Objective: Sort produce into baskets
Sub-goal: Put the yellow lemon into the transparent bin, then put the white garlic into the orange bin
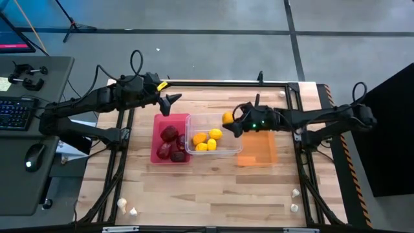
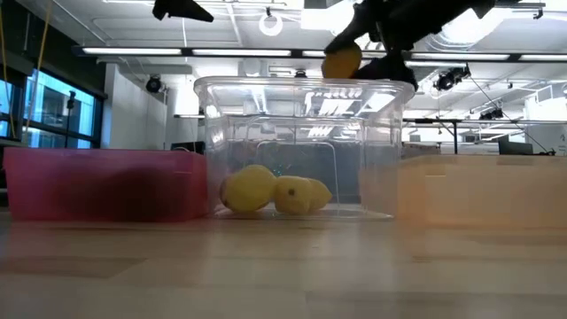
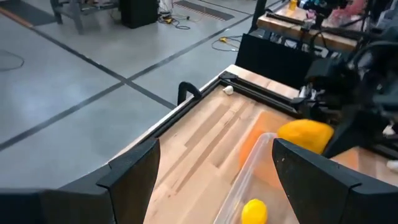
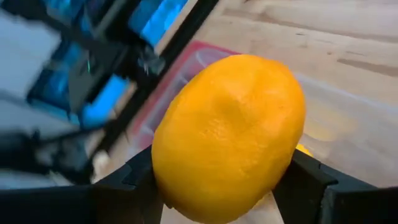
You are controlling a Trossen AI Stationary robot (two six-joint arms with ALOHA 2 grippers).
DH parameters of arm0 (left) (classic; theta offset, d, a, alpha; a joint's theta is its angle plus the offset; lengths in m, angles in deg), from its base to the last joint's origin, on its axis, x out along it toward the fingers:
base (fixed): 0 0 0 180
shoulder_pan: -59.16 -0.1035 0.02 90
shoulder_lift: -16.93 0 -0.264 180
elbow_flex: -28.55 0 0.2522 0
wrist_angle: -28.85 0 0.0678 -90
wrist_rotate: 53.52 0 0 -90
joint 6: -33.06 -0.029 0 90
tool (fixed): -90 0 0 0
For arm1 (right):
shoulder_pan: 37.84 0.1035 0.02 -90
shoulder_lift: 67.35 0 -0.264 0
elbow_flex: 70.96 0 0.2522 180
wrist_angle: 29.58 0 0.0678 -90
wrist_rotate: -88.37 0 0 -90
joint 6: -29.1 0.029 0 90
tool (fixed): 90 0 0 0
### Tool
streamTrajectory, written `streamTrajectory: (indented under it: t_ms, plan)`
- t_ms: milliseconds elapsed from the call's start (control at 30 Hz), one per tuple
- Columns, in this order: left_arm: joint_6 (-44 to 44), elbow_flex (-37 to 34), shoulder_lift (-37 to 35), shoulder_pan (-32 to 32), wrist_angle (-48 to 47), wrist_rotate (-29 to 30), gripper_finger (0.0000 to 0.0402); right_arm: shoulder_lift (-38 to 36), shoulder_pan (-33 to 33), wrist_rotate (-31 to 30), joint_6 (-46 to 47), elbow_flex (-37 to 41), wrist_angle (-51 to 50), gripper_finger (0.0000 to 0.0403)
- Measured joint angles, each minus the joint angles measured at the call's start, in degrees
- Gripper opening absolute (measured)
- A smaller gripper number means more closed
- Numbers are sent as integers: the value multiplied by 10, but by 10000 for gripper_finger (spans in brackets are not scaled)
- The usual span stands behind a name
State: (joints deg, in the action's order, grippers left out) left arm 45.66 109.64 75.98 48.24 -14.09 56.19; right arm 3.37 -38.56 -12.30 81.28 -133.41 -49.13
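My right gripper point(image 1: 230, 120) is shut on an orange point(image 1: 227, 118) above the far right corner of the clear tray point(image 1: 191, 150), which holds several lemons point(image 1: 207, 140). The held orange also shows in the low view point(image 2: 341, 62), above the tray's rim. The red tray point(image 1: 155, 144) to its left holds dark red lumps point(image 1: 171, 142). The orange tray point(image 1: 259, 152) to its right shows nothing inside. My left gripper point(image 1: 172, 100) is open and empty, in the air over the red tray's far edge. My right gripper pinches the orange between its two fingers point(image 4: 127, 180), one on each of two opposite sides point(image 4: 168, 174). The fingers come from the table's right. The orange is lifted clear, above the clear tray's rim point(image 2: 301, 84).
Whitish garlic bulbs lie loose on the wooden table: two near the front left corner point(image 1: 123, 204), two near the front right point(image 1: 295, 193), one at the far right point(image 1: 283, 94). A desk with keyboard and mouse point(image 1: 32, 155) stands left of the table.
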Motion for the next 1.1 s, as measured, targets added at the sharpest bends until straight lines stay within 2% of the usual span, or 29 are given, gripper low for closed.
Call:
streamTrajectory:
  t_ms: [100,267,367,500,600,700,833,900,1100]
  plan:
    - [-18,0,0,0,-4,-28,298,0,18,-29,43,0,4,219]
    - [-64,0,0,0,-18,-96,298,0,14,-30,1,0,4,220]
    - [-62,0,0,0,-30,-106,298,0,7,-31,54,0,14,220]
    - [4,0,0,1,-41,-106,298,0,8,-18,42,0,13,221]
    - [61,0,3,4,-39,-112,298,2,8,-16,30,0,12,237]
    - [106,-1,5,13,-35,-115,298,8,8,-9,18,0,10,284]
    - [164,0,7,34,-20,-115,298,14,8,40,-20,0,17,365]
    - [192,0,9,49,-8,-115,298,14,7,59,-33,0,19,390]
    - [280,0,26,122,33,-93,298,0,3,101,-53,0,21,367]
